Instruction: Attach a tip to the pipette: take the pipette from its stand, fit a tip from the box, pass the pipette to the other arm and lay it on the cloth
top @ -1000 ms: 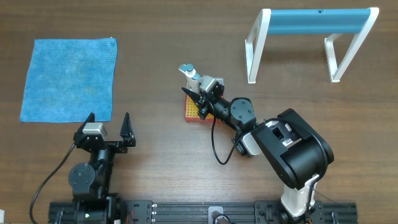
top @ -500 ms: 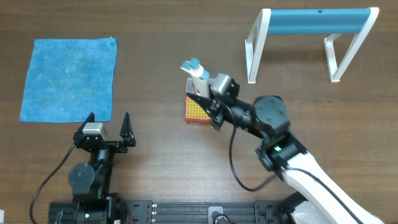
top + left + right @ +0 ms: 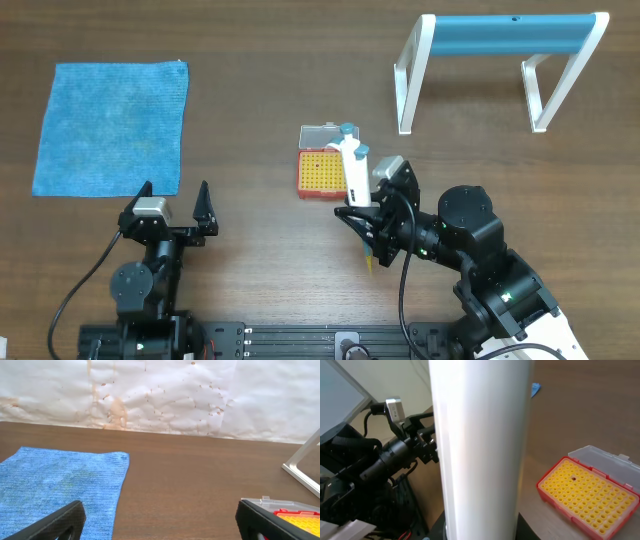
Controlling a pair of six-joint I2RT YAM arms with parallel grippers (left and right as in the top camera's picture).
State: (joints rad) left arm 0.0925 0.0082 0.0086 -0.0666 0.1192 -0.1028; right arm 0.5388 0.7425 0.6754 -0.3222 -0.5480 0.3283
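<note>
Centre: right gripper (image 3: 362,214) pinches the pipette (image 3: 353,172); lower left: left gripper (image 3: 175,189) spread. For handover, present the body squarely, releasing only once clasped.

Right gripper (image 3: 362,208) grips pipette (image 3: 353,168) beside tip box (image 3: 318,175); left gripper (image 3: 176,192) spread near cloth (image 3: 110,128).

Place: robot lab bench | evidence: wood counter (image 3: 250,90) carried a pipette (image 3: 353,170), yellow tip box (image 3: 318,175), white-blue stand (image 3: 510,35), blue cloth (image 3: 110,125) | rig: left arm (image 3: 150,270) and right arm (image 3: 480,260) stood on a rail (image 3: 260,335) | backdrop: stained paper wall (image 3: 165,395)
</note>
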